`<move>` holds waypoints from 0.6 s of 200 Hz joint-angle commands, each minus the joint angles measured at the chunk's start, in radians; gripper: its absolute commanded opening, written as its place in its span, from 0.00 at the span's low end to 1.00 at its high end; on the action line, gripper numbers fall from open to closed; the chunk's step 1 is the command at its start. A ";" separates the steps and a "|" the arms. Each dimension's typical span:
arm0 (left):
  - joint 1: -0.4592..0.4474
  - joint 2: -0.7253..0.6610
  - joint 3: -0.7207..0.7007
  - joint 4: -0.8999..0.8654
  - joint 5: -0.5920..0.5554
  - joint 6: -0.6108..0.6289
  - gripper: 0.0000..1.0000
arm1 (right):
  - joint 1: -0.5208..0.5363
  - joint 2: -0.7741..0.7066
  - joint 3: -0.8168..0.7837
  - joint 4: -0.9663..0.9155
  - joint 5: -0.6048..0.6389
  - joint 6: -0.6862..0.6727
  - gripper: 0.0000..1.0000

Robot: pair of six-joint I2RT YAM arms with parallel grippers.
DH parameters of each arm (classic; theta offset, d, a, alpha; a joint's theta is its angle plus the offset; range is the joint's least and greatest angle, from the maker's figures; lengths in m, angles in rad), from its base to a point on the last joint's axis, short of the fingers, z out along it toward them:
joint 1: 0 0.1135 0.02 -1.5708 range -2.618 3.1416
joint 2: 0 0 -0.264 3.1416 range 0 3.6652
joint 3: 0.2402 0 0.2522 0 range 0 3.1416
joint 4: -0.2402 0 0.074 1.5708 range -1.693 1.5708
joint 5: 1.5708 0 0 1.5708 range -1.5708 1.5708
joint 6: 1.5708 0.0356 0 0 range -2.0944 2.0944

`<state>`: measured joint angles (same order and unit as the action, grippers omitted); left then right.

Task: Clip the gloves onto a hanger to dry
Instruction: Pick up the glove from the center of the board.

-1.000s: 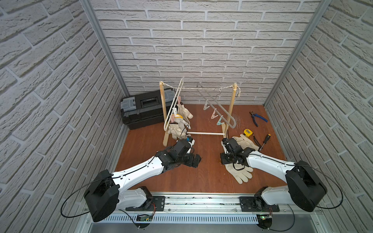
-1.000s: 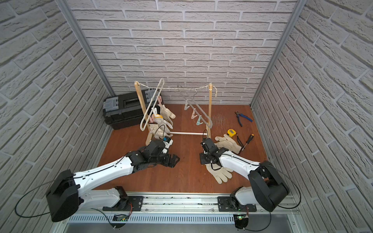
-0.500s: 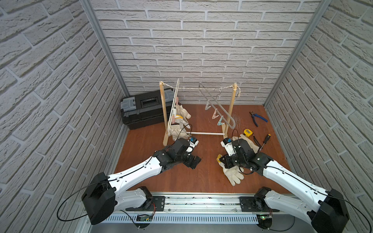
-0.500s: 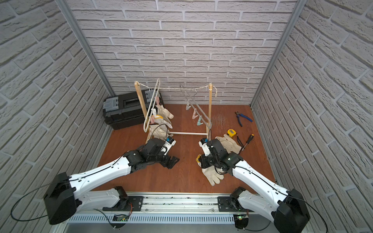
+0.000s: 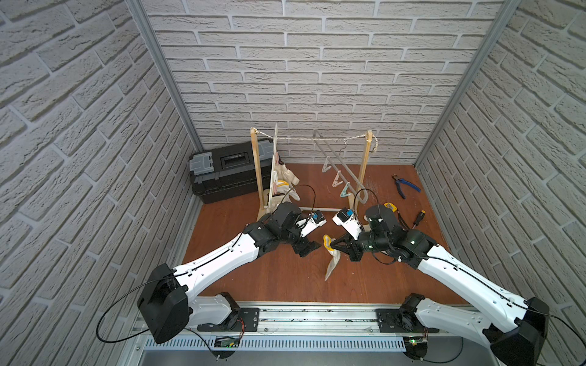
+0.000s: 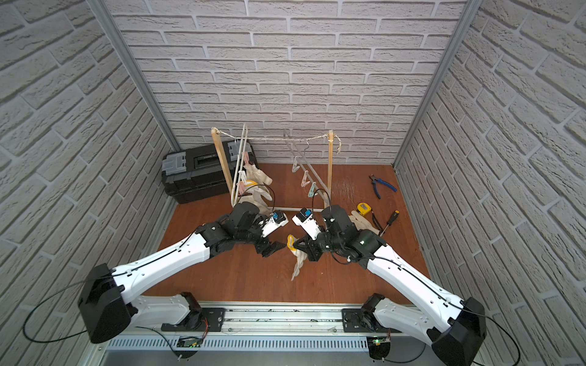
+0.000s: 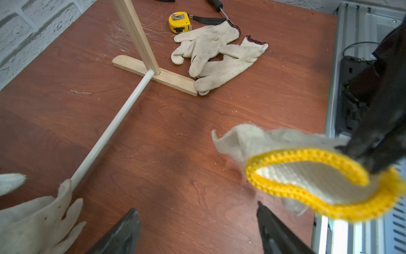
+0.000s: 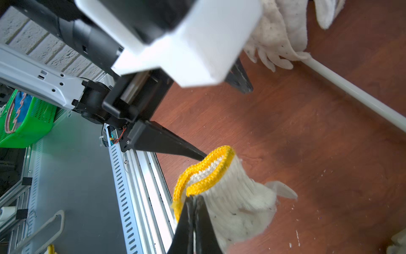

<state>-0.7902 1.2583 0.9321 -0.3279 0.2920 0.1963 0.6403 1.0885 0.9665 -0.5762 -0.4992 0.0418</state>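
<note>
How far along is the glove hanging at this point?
Done: clipped gloves hang on the white hanger. In hand: the right gripper pinches a yellow-cuffed glove by its cuff, with the open left gripper beside it. Left: that glove, plus two red-cuffed gloves on the table; the grey hanger looks empty.

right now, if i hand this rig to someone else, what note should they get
The right pincer is shut on the yellow-cuffed glove, pinching its cuff; the glove hangs down from it.
The left pincer is open and empty, one fingertip at that cuff's rim.
Done: clipped gloves hang on the white hanger by the toolbox.
Left: clip the held glove, then the two loose gloves by the rack foot; the grey hanger has bare clips.
</note>
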 commanded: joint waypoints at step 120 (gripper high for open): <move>-0.047 -0.021 0.199 -0.143 -0.031 0.433 0.68 | -0.057 0.238 0.386 -0.319 -0.191 -0.368 0.03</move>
<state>-0.8280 1.2133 1.0866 -0.4286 0.2474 0.5667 0.5980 1.3224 1.3155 -0.8612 -0.6331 -0.2737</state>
